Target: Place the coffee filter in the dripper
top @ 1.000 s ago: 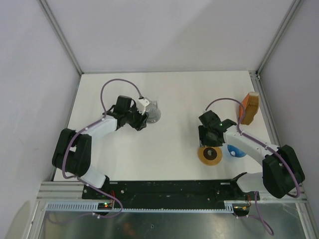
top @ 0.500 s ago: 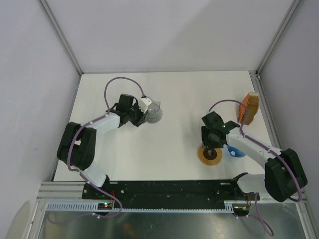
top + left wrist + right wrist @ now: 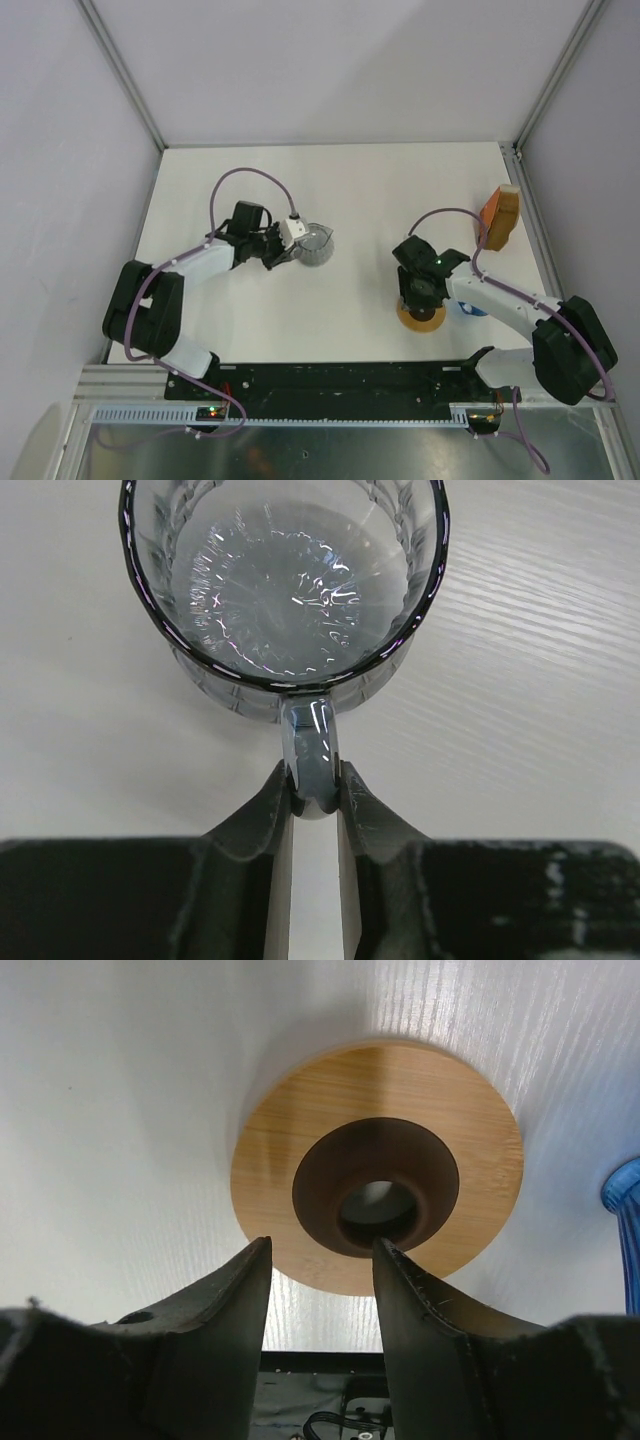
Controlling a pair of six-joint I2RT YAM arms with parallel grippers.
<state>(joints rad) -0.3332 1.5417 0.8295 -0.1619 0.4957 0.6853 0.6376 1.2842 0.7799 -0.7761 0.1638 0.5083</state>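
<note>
The coffee filter, a tan-orange paper piece, stands at the table's right edge. The blue ribbed dripper is mostly hidden under my right arm; its edge shows in the right wrist view. My right gripper is open, its jaws just above the near rim of the flat amber disc, holding nothing. My left gripper is shut on the handle of the clear glass jug, which stands upright on the table.
White walls enclose the table at the back and both sides. The dark mounting rail runs along the near edge. The jug, disc, dripper and filter are the only loose items on the white tabletop.
My left gripper has carried the jug a little right and nearer. My right gripper has moved nearer and lower over the amber disc.
</note>
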